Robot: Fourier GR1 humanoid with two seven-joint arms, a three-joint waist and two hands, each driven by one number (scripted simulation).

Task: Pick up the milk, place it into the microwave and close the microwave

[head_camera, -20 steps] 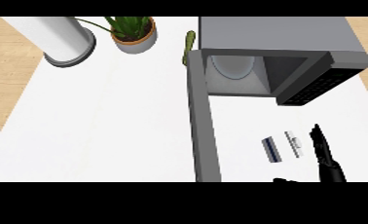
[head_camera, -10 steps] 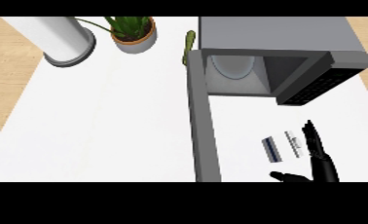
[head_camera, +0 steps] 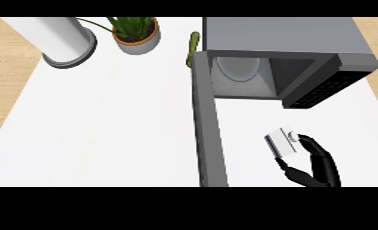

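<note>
The milk, a small white and grey carton, is over the counter in front of the microwave, to the right of its door. My right hand comes in from the lower right. Its fingers curl over the carton's right side and its thumb sits just below the carton's near end. The microwave door stands wide open, swung out toward me at the left of the hand. Inside the cavity a round glass plate shows. My left hand is out of sight.
A white cylinder on a grey base stands at the back left, with a potted plant beside it. A slim green object leans by the microwave's left side. The black keypad panel juts out at the right.
My right hand has moved left and its straight fingers have curled onto the milk. The carton has shifted slightly up and left.
</note>
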